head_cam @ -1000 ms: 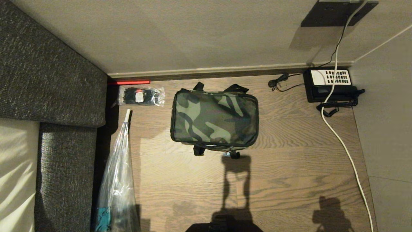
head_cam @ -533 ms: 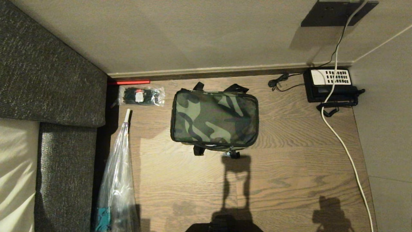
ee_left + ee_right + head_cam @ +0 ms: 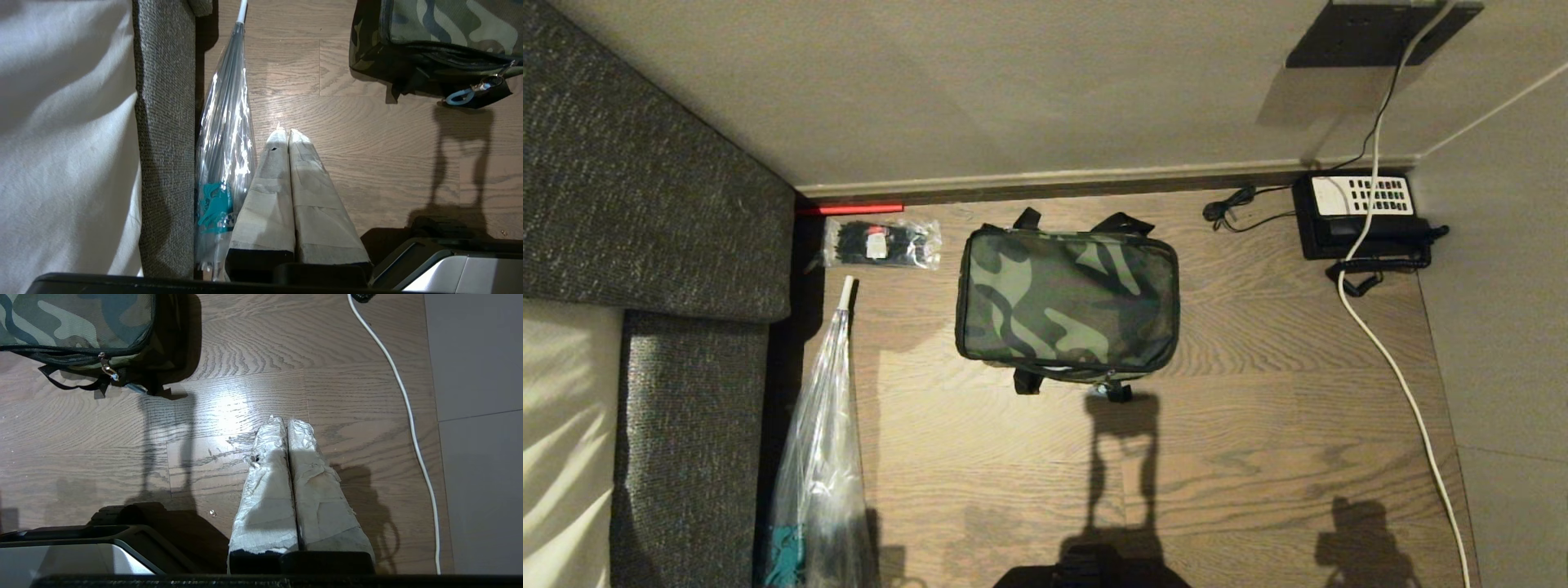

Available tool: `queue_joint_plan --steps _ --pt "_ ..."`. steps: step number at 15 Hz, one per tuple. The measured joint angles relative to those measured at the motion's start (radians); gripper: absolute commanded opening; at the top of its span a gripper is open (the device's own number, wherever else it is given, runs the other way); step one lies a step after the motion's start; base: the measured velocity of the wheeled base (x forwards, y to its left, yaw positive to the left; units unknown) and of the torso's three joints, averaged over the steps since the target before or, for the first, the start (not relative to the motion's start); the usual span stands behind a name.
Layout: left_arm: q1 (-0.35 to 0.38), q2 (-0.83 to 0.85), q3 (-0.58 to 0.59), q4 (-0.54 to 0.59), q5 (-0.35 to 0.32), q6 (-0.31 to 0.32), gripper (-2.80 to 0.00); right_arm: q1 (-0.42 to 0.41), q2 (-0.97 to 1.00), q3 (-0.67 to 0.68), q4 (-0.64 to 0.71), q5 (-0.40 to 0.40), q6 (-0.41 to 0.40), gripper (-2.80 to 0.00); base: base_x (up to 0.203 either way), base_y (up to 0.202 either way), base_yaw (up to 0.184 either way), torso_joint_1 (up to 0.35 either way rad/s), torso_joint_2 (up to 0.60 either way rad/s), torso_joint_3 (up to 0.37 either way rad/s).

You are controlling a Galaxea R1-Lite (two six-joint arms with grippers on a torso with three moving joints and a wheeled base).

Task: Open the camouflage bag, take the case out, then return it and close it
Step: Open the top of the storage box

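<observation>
The camouflage bag (image 3: 1067, 300) lies zipped shut on the wood floor near the back wall, its black straps sticking out front and back. Its zipper clip (image 3: 107, 368) hangs at the near side, and the bag's corner (image 3: 433, 45) also shows in the left wrist view. The case is hidden. My left gripper (image 3: 286, 131) hangs shut and empty above bare floor, short of the bag and beside a folded umbrella. My right gripper (image 3: 287, 419) is likewise shut and empty over the floor, to the bag's near right. Neither gripper appears in the head view.
A clear folded umbrella (image 3: 821, 441) lies along a grey sofa (image 3: 645, 245) on the left. A packet of black ties (image 3: 880, 242) sits left of the bag. A black telephone (image 3: 1362, 214) with a white cable (image 3: 1396, 367) occupies the back right corner.
</observation>
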Motion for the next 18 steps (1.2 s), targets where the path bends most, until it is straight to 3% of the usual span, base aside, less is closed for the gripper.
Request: queue_joint_plan --steps 18 --pt "0.000 0.000 0.000 0.003 0.001 0.000 -2.80 0.000 0.000 0.000 0.000 0.000 0.000 -2.80 0.000 0.000 0.000 0.001 0.00 -0.020"
